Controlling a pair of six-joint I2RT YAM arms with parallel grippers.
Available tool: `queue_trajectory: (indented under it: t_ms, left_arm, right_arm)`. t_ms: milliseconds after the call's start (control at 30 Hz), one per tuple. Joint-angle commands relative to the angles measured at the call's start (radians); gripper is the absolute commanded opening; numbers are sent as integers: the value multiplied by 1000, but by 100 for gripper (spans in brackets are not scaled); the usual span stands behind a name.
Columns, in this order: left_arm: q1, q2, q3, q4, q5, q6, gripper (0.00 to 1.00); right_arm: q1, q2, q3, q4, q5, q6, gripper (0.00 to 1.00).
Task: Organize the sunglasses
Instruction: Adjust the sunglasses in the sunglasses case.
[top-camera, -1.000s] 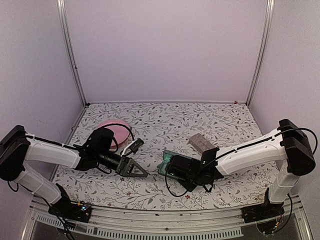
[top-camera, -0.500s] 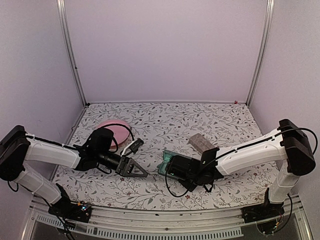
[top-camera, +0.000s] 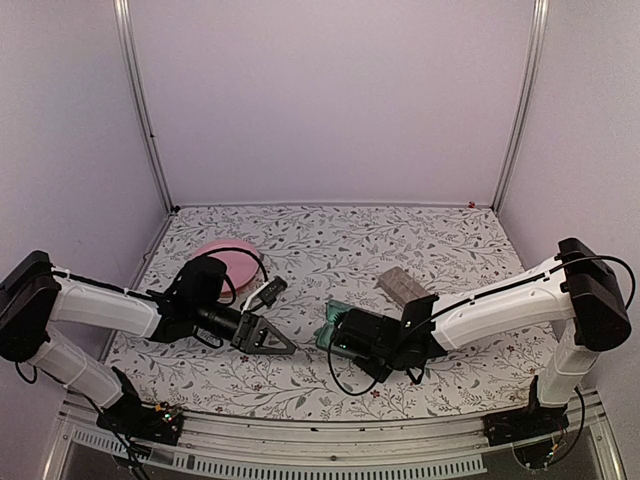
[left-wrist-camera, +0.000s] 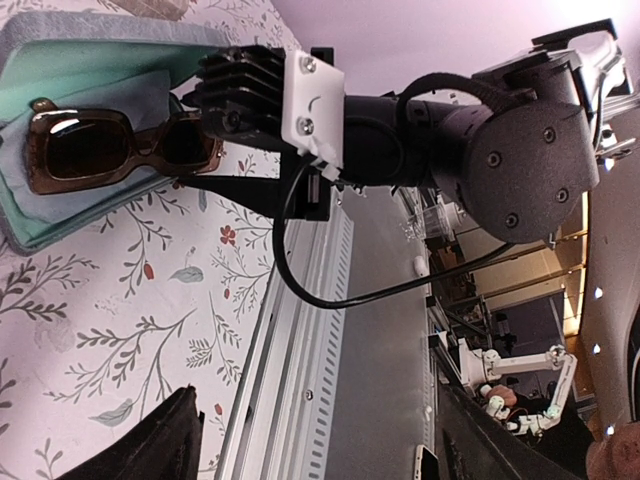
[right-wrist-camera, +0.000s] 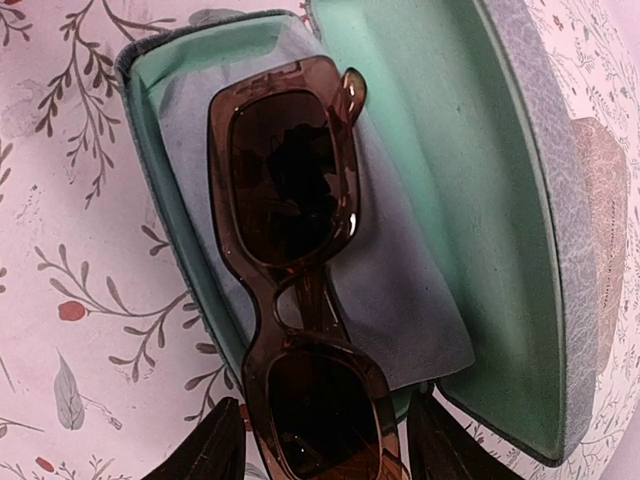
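Sunglasses (right-wrist-camera: 290, 200) with a brown frame and dark lenses lie lengthwise on a blue-grey cloth (right-wrist-camera: 400, 300) inside an open case (right-wrist-camera: 450, 130) with green lining. One lens overhangs the case's near rim. That lens sits between the fingers of my right gripper (right-wrist-camera: 325, 445), which is open around the sunglasses. The left wrist view shows the same sunglasses (left-wrist-camera: 100, 150), one end hidden behind the right gripper's black body. In the top view my right gripper (top-camera: 335, 338) is at the case (top-camera: 328, 322). My left gripper (top-camera: 275, 320) hovers open and empty just to its left.
A pink rounded object (top-camera: 222, 258) lies behind the left arm. A grey-brown case (top-camera: 402, 284) rests behind the right arm. The table's metal front rail (left-wrist-camera: 330, 330) runs close under the left gripper (left-wrist-camera: 320, 450).
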Motion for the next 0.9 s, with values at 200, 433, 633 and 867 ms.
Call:
queue_trajectory:
  t_ms: [200, 433, 633, 867]
  left_arm:
    - [9, 20, -9, 25, 13, -4, 81]
    - [9, 25, -7, 28, 14, -4, 81]
    - [9, 25, -5, 31, 12, -7, 81]
    - [9, 32, 3, 36, 15, -8, 81]
  right_arm:
    - [-5, -79, 3, 16, 15, -9, 60]
    - [-7, -60, 5, -26, 27, -5, 59]
    - [-7, -166, -50, -21, -30, 50, 58]
    - [-38, -306, -157, -10, -145, 190, 56]
